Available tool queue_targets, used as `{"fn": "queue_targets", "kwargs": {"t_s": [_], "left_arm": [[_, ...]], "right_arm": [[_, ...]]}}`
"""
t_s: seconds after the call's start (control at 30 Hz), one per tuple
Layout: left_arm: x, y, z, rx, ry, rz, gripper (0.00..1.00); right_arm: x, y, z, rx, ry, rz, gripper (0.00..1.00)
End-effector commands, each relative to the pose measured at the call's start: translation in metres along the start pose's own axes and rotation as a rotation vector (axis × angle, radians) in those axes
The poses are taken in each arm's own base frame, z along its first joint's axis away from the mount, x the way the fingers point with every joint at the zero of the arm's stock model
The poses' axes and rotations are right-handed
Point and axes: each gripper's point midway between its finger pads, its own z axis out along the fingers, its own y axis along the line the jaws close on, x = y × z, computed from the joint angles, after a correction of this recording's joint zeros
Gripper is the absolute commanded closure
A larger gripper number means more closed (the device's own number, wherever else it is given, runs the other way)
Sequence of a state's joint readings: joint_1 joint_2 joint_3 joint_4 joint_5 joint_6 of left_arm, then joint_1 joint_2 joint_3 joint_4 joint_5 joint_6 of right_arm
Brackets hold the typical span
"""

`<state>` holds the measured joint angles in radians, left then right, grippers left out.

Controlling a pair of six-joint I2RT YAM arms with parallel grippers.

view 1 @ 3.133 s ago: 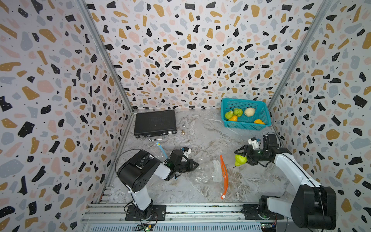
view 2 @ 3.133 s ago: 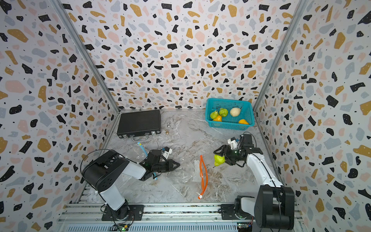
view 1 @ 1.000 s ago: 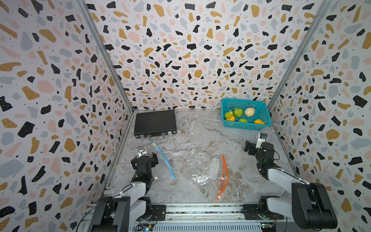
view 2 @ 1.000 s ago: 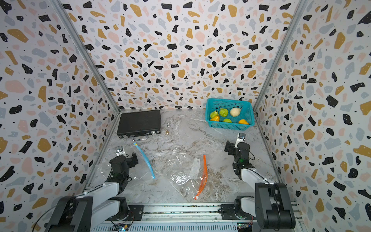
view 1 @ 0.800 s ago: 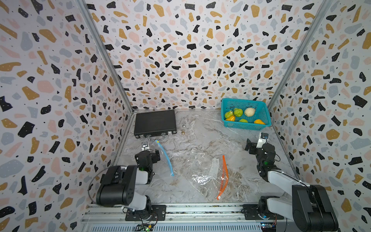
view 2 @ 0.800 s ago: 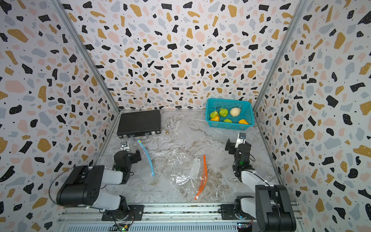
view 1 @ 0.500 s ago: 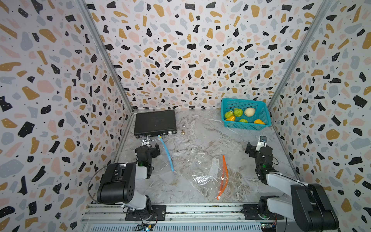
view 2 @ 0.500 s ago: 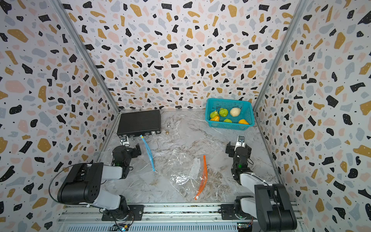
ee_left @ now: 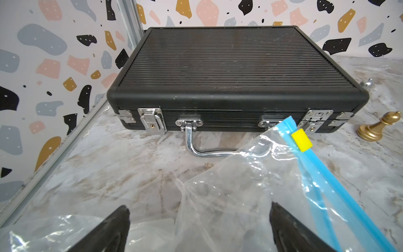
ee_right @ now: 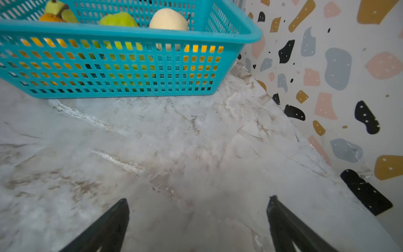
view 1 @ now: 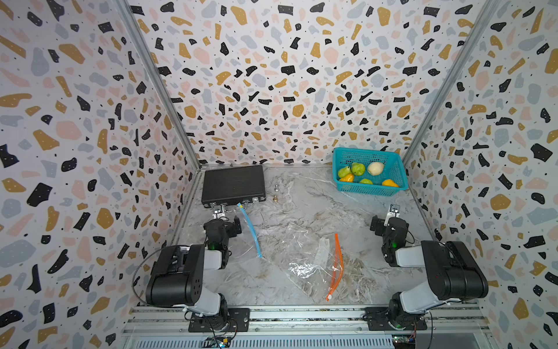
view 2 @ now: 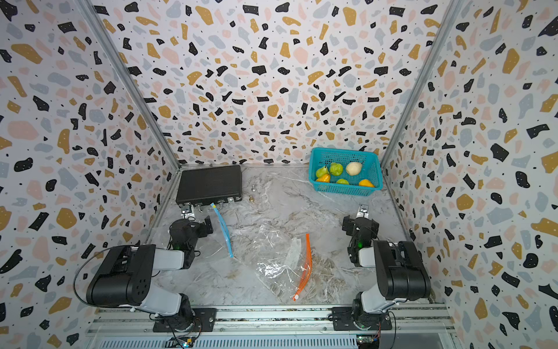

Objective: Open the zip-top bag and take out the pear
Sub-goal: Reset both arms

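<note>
Marble-patterned table (view 1: 302,205) lies in front of me, with a black case (view 1: 234,184) shut in the far left corner and a gold pawn (ee_left: 380,127) and a silver pawn (view 1: 276,188) just beside it. A clear bag with a blue zip (ee_left: 239,196) sprawls in front of the case, its plastic lying over the case handle and under my left gripper (ee_left: 198,218). Whether the fingers touch the plastic I cannot tell. Both arms are folded low near their bases, pointing toward the back wall. The left gripper faces the case, jaws spread wide and holding nothing. The right gripper (ee_right: 197,209) faces the basket over bare marble, jaws equally spread and empty. The bag with the orange zip (view 1: 314,266) lies flat at the middle front between the arms, well apart from both, and looks empty. The teal basket (view 1: 368,189) sits in the far right corner holding green pears (view 1: 357,168), a pale round fruit (view 1: 375,168) and two orange fruits (view 1: 389,182).
</note>
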<state>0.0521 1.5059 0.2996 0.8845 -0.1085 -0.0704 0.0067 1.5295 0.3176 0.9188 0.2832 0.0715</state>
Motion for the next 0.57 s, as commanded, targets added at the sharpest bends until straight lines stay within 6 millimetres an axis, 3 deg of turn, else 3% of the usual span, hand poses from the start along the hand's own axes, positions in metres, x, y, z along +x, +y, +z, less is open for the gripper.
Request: {"fn": "queue_targets", "kwargs": {"t_s": [0.0,0.53], "left_arm": [[-0.0113,-0.0013,0.0001,0.013,-0.039,-0.004,0.01],[-0.0111,-0.0015,0.0003,0.013,-0.036,-0.003,0.01]], "right_arm": [[-0.0121,0.0035,-0.0006,-0.018,-0.029,0.021,0.01],[-0.0129,0.0087,0.0002,-0.048,-0.033,0.007,0.01]]}}
